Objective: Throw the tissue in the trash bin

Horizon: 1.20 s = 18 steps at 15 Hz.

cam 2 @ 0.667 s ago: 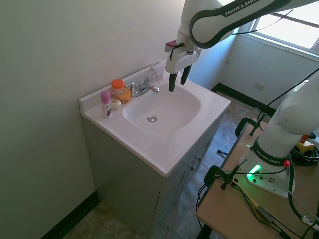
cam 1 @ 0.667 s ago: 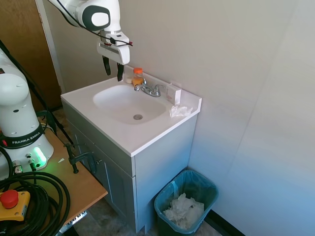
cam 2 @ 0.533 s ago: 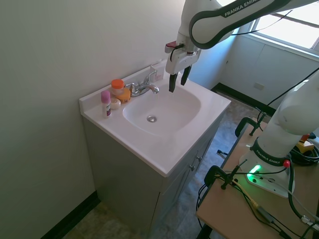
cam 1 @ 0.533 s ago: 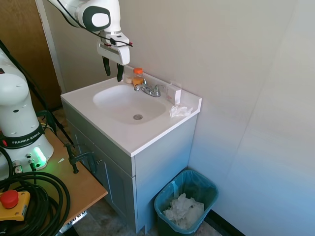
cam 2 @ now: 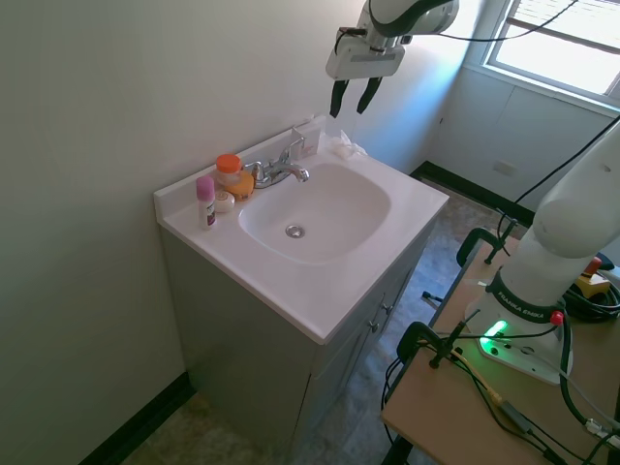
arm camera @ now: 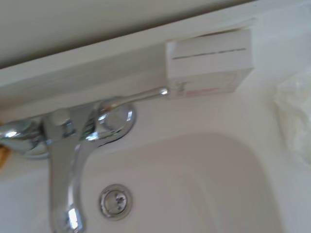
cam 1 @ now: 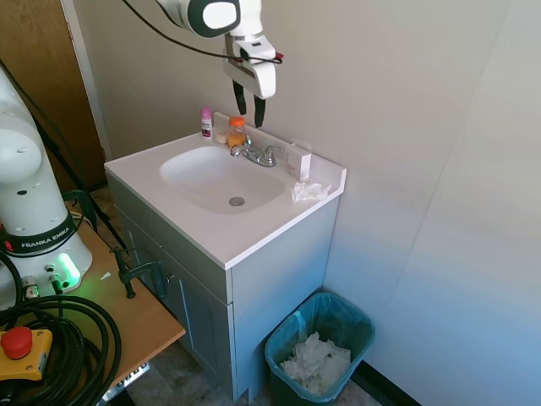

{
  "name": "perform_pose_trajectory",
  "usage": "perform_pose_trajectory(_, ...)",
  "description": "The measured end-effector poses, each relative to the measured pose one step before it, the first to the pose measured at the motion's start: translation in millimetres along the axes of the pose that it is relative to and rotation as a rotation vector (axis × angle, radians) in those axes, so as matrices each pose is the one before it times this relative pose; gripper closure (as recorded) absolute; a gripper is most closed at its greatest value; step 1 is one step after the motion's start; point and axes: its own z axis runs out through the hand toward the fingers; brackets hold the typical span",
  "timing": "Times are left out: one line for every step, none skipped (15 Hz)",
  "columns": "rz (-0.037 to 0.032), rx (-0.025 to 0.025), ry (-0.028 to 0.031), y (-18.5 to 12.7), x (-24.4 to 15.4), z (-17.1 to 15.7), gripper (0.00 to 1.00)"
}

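The tissue (cam 1: 309, 191) is a small crumpled white wad lying on the back right corner of the sink counter; it also shows as the tissue (cam 2: 341, 145) beside the basin and as a blurred white edge, the tissue (arm camera: 295, 116). The teal trash bin (cam 1: 320, 347) stands on the floor right of the cabinet, lined with plastic and holding a heap of white paper. My gripper (cam 1: 248, 107) hangs open and empty high above the faucet, left of the tissue. In the second exterior view the gripper (cam 2: 350, 98) is above and just behind the tissue.
A chrome faucet (cam 1: 258, 154) and a white box (cam 1: 297, 161) stand at the back of the counter. An orange-capped bottle (cam 1: 237, 132) and a pink bottle (cam 1: 205, 122) sit behind the basin (cam 1: 221, 178). The wall is close behind the gripper.
The gripper has risen and moved along the back of the sink toward the tissue's side, from over the basin to above the faucet. It stays open and empty.
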Motion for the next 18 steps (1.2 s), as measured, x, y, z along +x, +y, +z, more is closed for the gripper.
perform_pose_trajectory(0.03521, -0.00978, 0.00248, 3.24, 15.65, 18.13, 0.0)
perform_pose_trajectory(0.04029, -0.00954, 0.0063, 6.2, 17.21, 19.42, 0.0)
perform_pose_trajectory(0.03975, -0.01025, 0.00704, 6.6, 16.07, 16.66, 0.0)
perform_pose_trajectory(0.03502, -0.00887, 0.00811, 4.77, 15.41, 14.69, 0.0)
perform_pose_trajectory(0.02779, -0.00735, 0.00653, 1.23, 12.16, 11.79, 0.0)
perform_pose_trajectory(0.02294, -0.00489, 0.0057, -2.38, 8.35, 9.52, 0.0)
perform_pose_trajectory(0.01781, -0.006, 0.00076, -4.47, 4.7, 8.46, 0.0)
perform_pose_trajectory(0.01485, -0.00486, 0.00019, -6.33, 3.27, 7.79, 0.0)
perform_pose_trajectory(0.01449, -0.00384, 0.0022, -6.81, 2.66, 6.79, 0.0)
perform_pose_trajectory(0.0109, 0.00032, 0.00183, -8.14, 2.56, 5.76, 0.0)
perform_pose_trajectory(0.01116, 0.00108, 0.00077, -7.59, 3.07, 5.61, 0.0)
perform_pose_trajectory(0.00956, -0.00066, 0.00006, -6.49, 3.36, 5.51, 1.0)
perform_pose_trajectory(0.00973, -0.00161, -0.00342, -5.23, 3.07, 5.33, 1.0)
perform_pose_trajectory(0.00724, -0.00747, -0.00476, -3.1, 3.04, 5.59, 1.0)
perform_pose_trajectory(0.00605, -0.00735, -0.00274, -1.54, 2.88, 5.94, 1.0)
perform_pose_trajectory(0.0061, -0.0057, -0.00193, -0.46, 2.44, 5.65, 1.0)
perform_pose_trajectory(0.00618, -0.00672, -0.003, 0.88, 1.77, 5.73, 1.0)
perform_pose_trajectory(0.0068, -0.00569, -0.0046, 1.51, 0.85, 5.54, 1.0)
